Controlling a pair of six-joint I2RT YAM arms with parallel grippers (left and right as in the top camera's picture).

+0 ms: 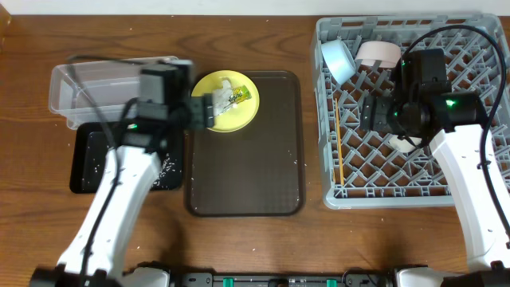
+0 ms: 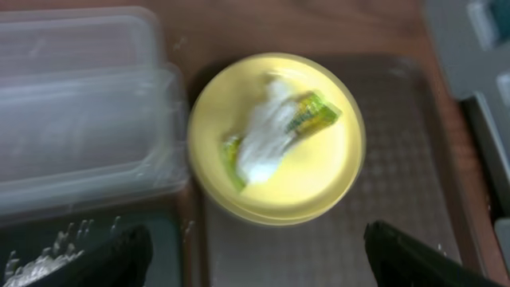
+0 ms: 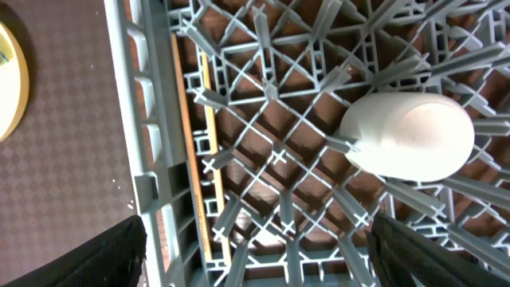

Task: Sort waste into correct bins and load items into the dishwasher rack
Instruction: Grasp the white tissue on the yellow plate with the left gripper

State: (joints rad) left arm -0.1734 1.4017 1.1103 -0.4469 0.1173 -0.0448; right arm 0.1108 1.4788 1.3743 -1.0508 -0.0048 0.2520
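Wooden bench (image 1: 32, 32) is carrying everything. Yellow plate (image 1: 225, 100) is sitting at the 12 o'clock end of the brown serving tray (image 1: 247, 175), with the snack wrapper (image 1: 235, 96) lying on it. Left tool (image 2: 259, 255) is hovering over the plate's edge, fingers spread, grasping nothing. Rice grains (image 2: 32, 267) are lying in the black tray (image 1: 84, 171), at 6 o'clock of the clear tub (image 1: 76, 84). Right tool (image 3: 255, 255) is hanging released over the rack (image 1: 390, 197). The cup (image 3: 410, 135) is lying at its 11 o'clock, and the chopsticks (image 1: 339, 139) are lying along the rack's 9 o'clock wall.
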